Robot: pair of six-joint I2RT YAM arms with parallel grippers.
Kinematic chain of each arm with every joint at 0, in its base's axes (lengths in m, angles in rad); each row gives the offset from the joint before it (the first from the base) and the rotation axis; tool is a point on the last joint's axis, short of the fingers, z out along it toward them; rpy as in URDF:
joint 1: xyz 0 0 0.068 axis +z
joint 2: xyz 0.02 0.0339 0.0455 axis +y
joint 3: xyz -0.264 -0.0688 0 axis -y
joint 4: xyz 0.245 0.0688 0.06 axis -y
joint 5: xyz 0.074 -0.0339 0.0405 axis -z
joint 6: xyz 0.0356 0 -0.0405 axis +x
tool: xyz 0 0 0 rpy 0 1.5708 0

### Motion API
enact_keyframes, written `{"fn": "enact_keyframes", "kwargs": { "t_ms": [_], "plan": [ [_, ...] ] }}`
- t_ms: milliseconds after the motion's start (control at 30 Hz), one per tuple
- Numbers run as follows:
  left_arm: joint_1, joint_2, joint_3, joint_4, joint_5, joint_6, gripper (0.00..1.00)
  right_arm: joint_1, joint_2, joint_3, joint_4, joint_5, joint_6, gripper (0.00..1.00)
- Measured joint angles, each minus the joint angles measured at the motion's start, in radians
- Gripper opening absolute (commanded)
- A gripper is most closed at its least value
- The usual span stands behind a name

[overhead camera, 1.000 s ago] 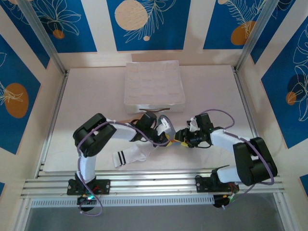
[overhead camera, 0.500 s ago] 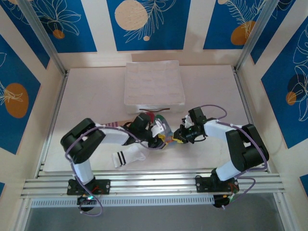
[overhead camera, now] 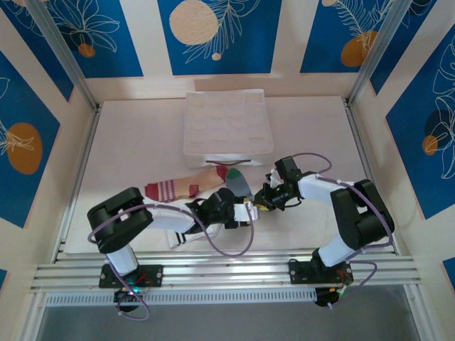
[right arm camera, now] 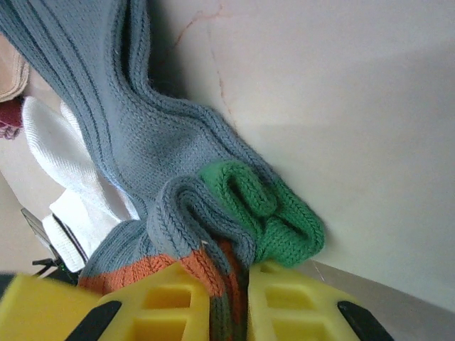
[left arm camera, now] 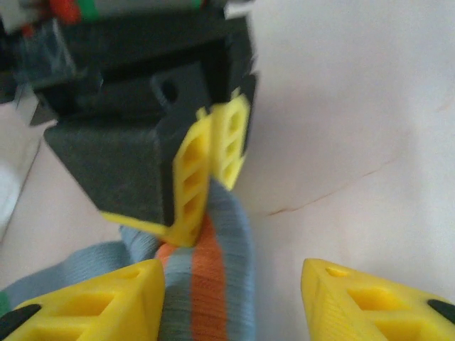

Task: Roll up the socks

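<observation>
Grey ribbed knit with an orange band and a green tip, 1 sock (overhead camera: 239,185) lies a little nearer the front edge of the desk (overhead camera: 142,142) than its middle, its end folded over on itself. In the right wrist view that fold (right arm camera: 192,206) bunches up just beside the green tip. The right gripper (right arm camera: 238,273) has its 2 yellow fingers pressed together on the fold, pinching the grey and orange fabric. From the left wrist view the same pinch (left arm camera: 213,163) shows from the other side, with the sock (left arm camera: 213,284) running down toward the camera. The left gripper (left arm camera: 233,270) is spread, 1 finger on each side of the sock and neither one closed on it. From above, the 2 grippers (overhead camera: 250,211) (overhead camera: 261,202) meet just beside each other. The tan sock (overhead camera: 188,186) lies flat to the left, striped cuff toward the left edge. The white sock (overhead camera: 181,238) lies at the front edge, partly under the left arm. A white compartment box (overhead camera: 227,128) sits toward the far edge.
</observation>
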Motion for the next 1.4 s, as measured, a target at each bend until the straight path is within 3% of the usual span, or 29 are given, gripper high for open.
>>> {"fn": "enact_keyframes", "kwargs": {
  "t_ms": [67, 167, 300, 400, 567, 667, 800, 1033, 1400],
  "plan": [
    [0.000, 0.030, 0.021, -0.008, -0.043, 0.007, 0.40, 0.000, 0.000, 0.000, -0.002, 0.000, 0.000, 0.15],
    [0.000, 0.048, 0.035, -0.026, -0.062, 0.008, 0.00, 0.000, 0.000, 0.000, -0.002, 0.002, -0.001, 0.21],
    [-0.002, 0.047, 0.043, -0.037, -0.055, -0.002, 0.00, 0.014, -0.027, -0.005, -0.017, 0.051, -0.004, 0.46],
    [-0.001, 0.047, 0.042, -0.032, 0.002, -0.024, 0.00, 0.035, -0.112, -0.041, -0.053, 0.127, 0.005, 0.55],
    [0.013, 0.042, 0.007, 0.034, 0.175, -0.133, 0.00, 0.032, -0.356, -0.081, -0.193, 0.197, -0.005, 0.55],
    [0.028, 0.040, -0.031, 0.090, 0.272, -0.217, 0.00, 0.012, -0.419, -0.081, -0.225, 0.209, -0.024, 0.55],
    [0.063, 0.041, -0.059, 0.143, 0.381, -0.329, 0.00, 0.006, -0.386, -0.081, -0.193, 0.180, -0.042, 0.56],
    [0.143, 0.095, -0.069, 0.243, 0.525, -0.525, 0.00, 0.044, -0.207, -0.082, 0.016, 0.049, -0.050, 0.56],
    [0.219, 0.113, -0.024, 0.136, 0.575, -0.714, 0.00, 0.034, -0.145, -0.161, 0.203, -0.032, -0.042, 0.51]
  ]
}}
